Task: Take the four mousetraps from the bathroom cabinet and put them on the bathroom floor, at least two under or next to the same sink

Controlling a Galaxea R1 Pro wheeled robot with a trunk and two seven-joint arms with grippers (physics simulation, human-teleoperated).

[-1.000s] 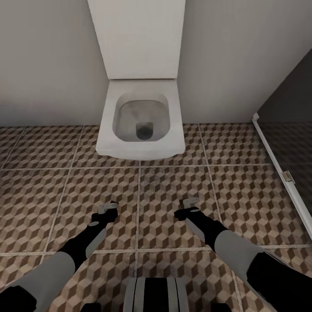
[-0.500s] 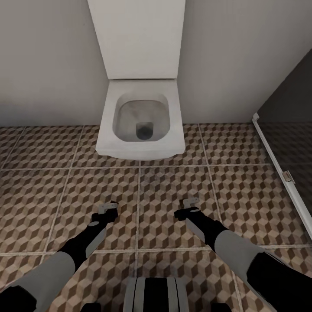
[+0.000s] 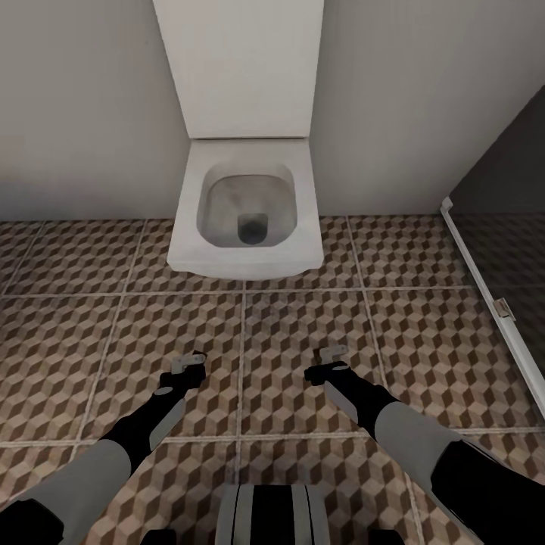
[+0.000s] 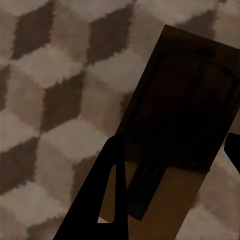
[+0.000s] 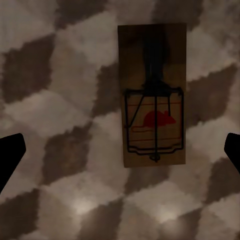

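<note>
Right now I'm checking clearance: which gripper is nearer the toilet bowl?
Right, slightly. The right gripper hovers over the floor tiles in front of the toilet bowl, below its right corner; the left gripper sits marginally further back, below its left corner.

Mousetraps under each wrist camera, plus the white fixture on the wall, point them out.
left mousetrap [image 4: 175, 130]: left wrist view, its shadowed wooden face.
right mousetrap [image 5: 154, 122]: right wrist view, its red mouse mark.
white fixture [image 3: 299, 219]: head view, its right rim.

toilet [image 3: 246, 204] against wall, ahead | both arms before it | mousetrap [image 5: 154, 95] flat on bathroom floor [image 5: 60, 100]
</note>
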